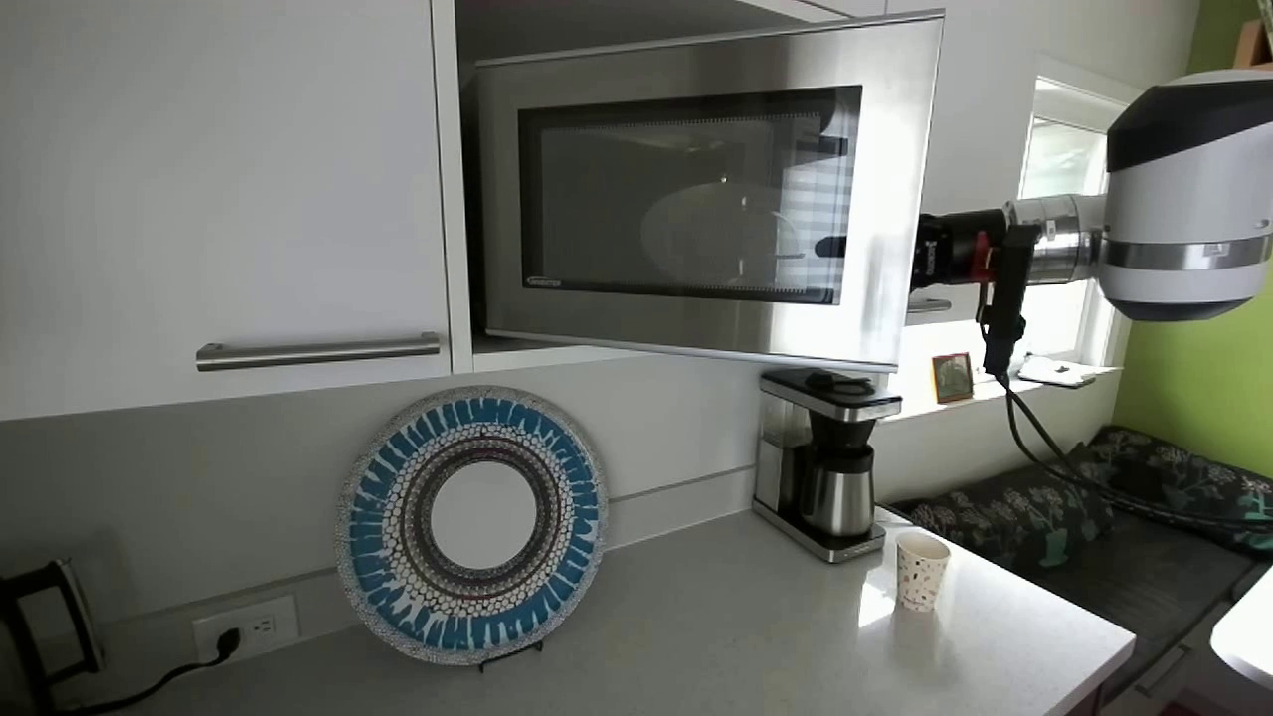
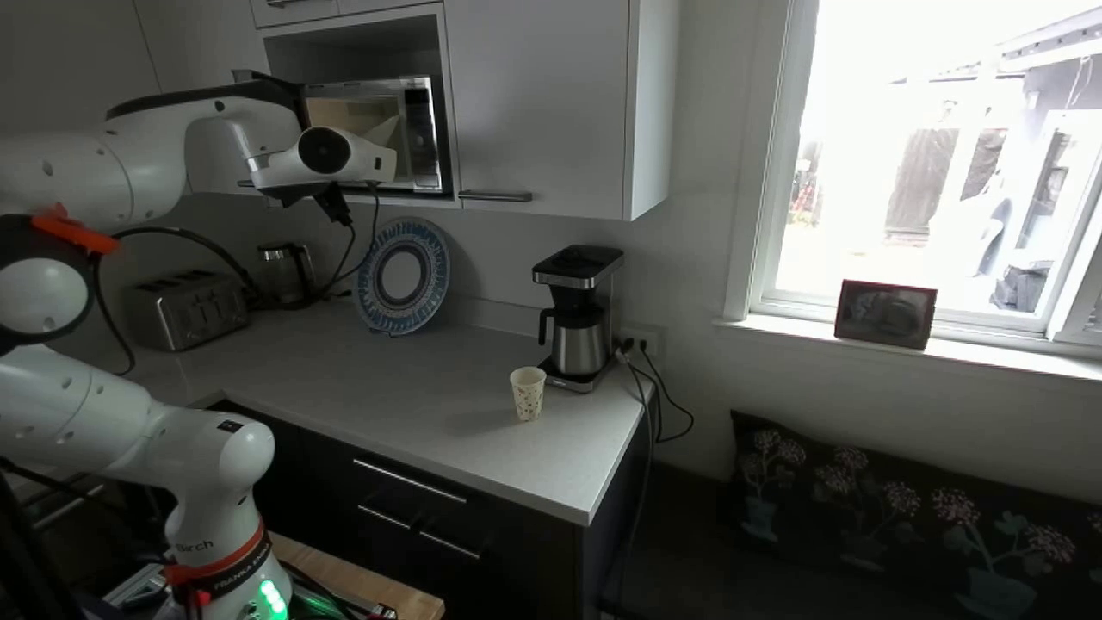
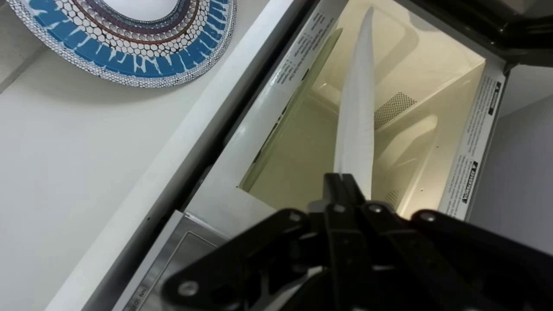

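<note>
My gripper [image 3: 340,176] is shut on a thin white plate [image 3: 357,112], which it grips at the near edge. In the wrist view the plate is almost edge-on and reaches into the lit cavity of the microwave [image 3: 229,207]. Through the glass of the swung-out microwave door [image 1: 686,323], an exterior view shows the plate as a faint oval, with the dark fingertips [image 1: 830,247] at its side. Behind the arm, in an exterior view, the microwave [image 2: 422,129] stands in its cabinet niche. Whether the plate touches the cavity floor I cannot tell.
Below the microwave, a blue patterned round platter [image 1: 370,537] leans against the wall. A coffee maker [image 1: 835,497] and a speckled paper cup [image 1: 921,572] stand on the counter [image 1: 716,636]. A toaster [image 2: 189,310] and a kettle [image 2: 284,274] are farther along. Wall cabinets [image 2: 542,103] flank the niche.
</note>
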You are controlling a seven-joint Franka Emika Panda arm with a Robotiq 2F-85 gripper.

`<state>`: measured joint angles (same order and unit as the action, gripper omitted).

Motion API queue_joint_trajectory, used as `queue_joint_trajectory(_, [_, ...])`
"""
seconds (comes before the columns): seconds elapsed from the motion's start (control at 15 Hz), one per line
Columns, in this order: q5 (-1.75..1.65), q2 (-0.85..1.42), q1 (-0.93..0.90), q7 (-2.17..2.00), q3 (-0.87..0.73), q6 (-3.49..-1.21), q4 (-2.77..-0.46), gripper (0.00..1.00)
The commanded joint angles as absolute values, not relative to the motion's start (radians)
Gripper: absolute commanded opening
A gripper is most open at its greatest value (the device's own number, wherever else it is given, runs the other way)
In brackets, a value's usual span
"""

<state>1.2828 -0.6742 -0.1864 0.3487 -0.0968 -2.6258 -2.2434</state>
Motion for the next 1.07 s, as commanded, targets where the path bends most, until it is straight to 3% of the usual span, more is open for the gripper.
queue_joint_trajectory(0.0, [1.302,-0.671,-0.142,0.354,-0.071,-2.603,-2.24,0.01])
queue_joint_trajectory(1.0, [1.264,-0.599,-0.118,0.262,-0.042,-2.544,-2.17,0.0])
